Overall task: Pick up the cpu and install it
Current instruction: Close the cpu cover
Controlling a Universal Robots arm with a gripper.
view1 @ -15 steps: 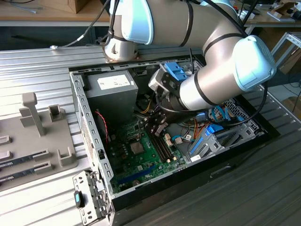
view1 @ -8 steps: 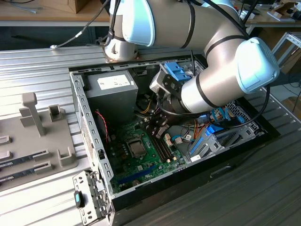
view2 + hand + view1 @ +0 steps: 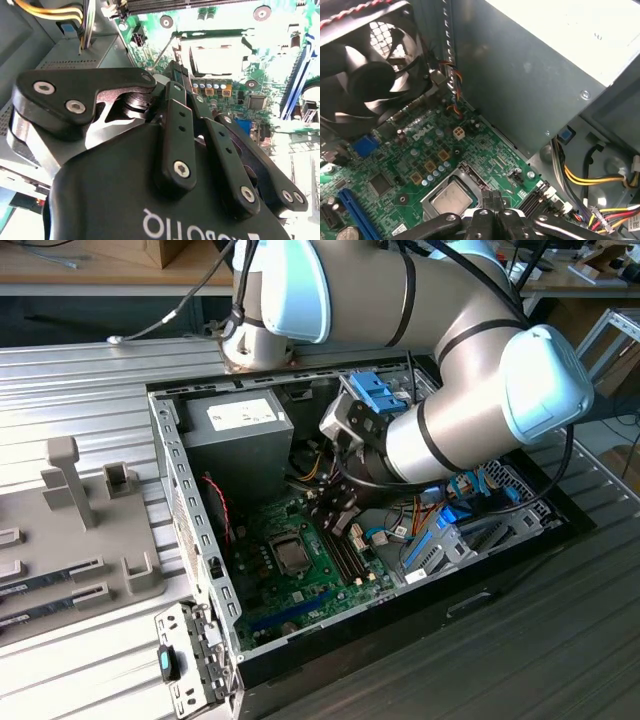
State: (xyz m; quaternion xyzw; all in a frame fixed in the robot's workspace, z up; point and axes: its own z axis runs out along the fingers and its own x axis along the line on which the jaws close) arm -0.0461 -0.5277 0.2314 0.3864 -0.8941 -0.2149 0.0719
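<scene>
Silvery cpu sits in mobo socket inside pc case, gripper closed, empty, just above.

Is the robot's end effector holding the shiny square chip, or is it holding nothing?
Nothing is held. The cpu already sits in its socket on the motherboard, and the end effector is beside it with its fingers closed together.
</scene>
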